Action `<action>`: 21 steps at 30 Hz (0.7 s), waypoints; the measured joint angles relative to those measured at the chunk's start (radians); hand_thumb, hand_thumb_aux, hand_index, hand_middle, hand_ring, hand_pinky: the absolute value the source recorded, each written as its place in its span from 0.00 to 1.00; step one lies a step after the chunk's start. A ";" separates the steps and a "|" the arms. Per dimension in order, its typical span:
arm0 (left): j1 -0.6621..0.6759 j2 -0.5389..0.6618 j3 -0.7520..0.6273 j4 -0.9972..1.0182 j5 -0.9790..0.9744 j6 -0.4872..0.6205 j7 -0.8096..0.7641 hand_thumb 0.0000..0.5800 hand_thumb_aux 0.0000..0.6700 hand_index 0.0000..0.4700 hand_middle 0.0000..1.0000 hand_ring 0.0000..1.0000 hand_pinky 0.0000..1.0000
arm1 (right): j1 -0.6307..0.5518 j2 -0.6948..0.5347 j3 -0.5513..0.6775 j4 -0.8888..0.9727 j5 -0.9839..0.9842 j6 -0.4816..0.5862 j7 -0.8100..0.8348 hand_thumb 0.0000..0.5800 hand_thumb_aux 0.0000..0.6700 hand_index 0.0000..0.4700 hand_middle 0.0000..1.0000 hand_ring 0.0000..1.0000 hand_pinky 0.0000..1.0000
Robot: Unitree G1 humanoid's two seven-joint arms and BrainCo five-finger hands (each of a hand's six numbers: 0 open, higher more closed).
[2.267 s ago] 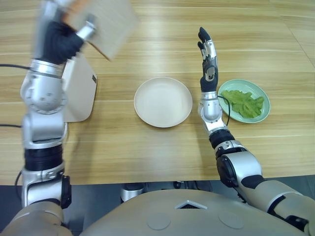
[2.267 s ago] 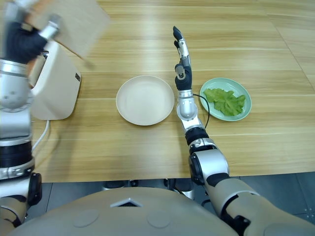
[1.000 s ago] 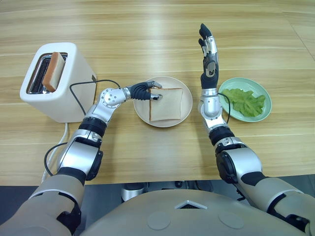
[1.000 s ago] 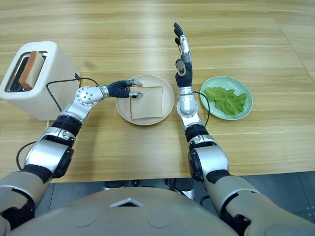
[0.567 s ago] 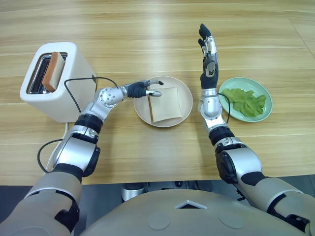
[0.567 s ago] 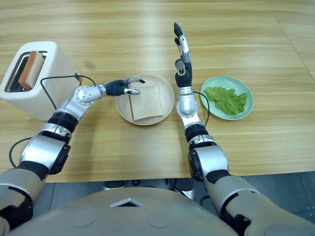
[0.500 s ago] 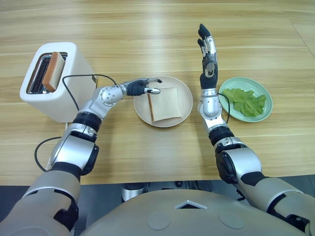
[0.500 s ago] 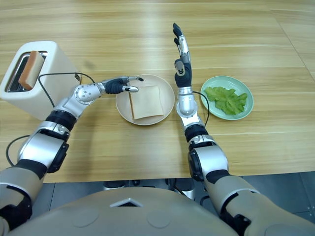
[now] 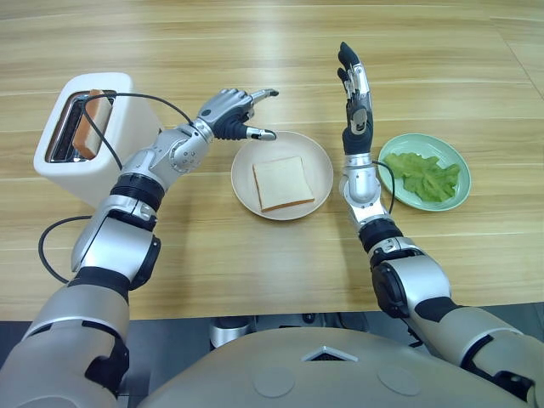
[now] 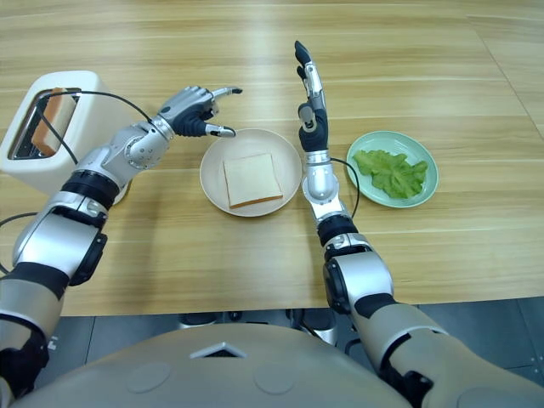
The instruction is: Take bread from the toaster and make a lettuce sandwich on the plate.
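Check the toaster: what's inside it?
One bread slice stands in a slot of the toaster, its top edge sticking out. Its lower part is hidden by the toaster's body, and the slot beside it is too dark to judge.

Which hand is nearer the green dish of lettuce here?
Right. The right hand stands upright just left of the green dish, between it and the plate. The left hand hovers past the plate's far-left rim, toward the toaster.

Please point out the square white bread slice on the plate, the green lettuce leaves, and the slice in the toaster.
Square white bread slice (image 9: 283, 183): left eye view, centre of top face.
Green lettuce leaves (image 9: 422, 177): left eye view, middle of pile.
Upright brown-crusted slice (image 9: 85, 134): left eye view, exposed crust.
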 measured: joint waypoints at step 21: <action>0.588 -0.218 0.427 -0.788 -0.735 0.273 -0.233 0.00 0.00 0.00 0.00 0.00 0.00 | 0.162 -0.732 -0.026 -0.054 -0.423 0.257 -0.302 0.00 0.00 0.00 0.00 0.00 0.00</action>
